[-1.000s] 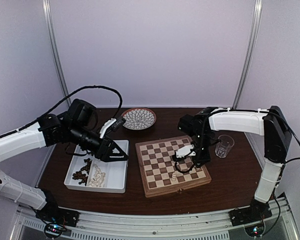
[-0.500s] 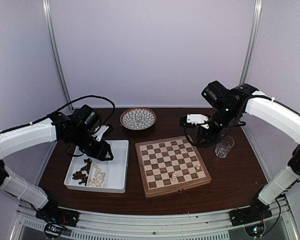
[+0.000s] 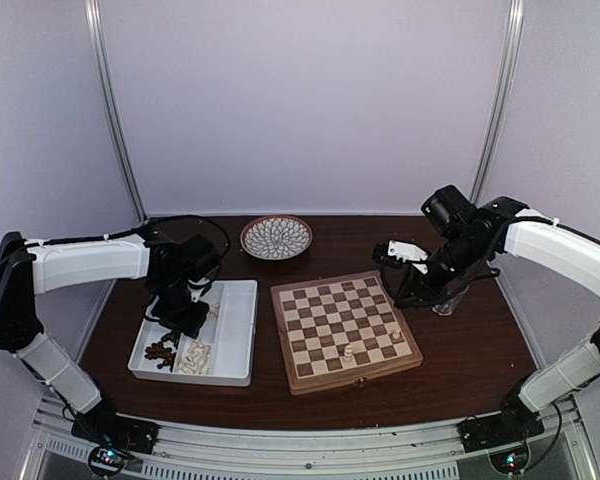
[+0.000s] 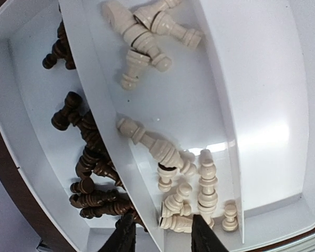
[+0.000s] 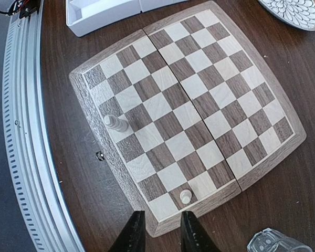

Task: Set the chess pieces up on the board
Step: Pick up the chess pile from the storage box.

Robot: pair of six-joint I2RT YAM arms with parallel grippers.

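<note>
The left gripper (image 4: pixel 163 239) is seen with its two black fingers (image 4: pixel 125 236) partly apart and nothing clamped between them. They are lowered into the white three-compartment plastic tray (image 4: pixel 262 105), and one divider runs between the tips. A few cream-white wooden chess pieces (image 4: pixel 173 220) lie directly between and beneath those tips. Roughly a dozen cream ones can be made out in that compartment. The dark brown wooden chess pieces (image 4: pixel 89 152) are heaped in the neighbouring compartment, too tangled to be counted.

The right gripper (image 5: pixel 160 236) is held above the dark table with a narrow gap between its fingers (image 5: pixel 191 231), and nothing is held. The square checkered wooden chessboard (image 5: pixel 199 100) lies just ahead of those tips. Two cream pieces are stood on it, a taller one (image 5: pixel 115 123) and a small pawn (image 5: pixel 186 196). One clear drinking glass (image 5: pixel 275 242) is seen beside the right fingers, and one round patterned plate (image 5: pixel 299 8) lies beyond the board.
</note>
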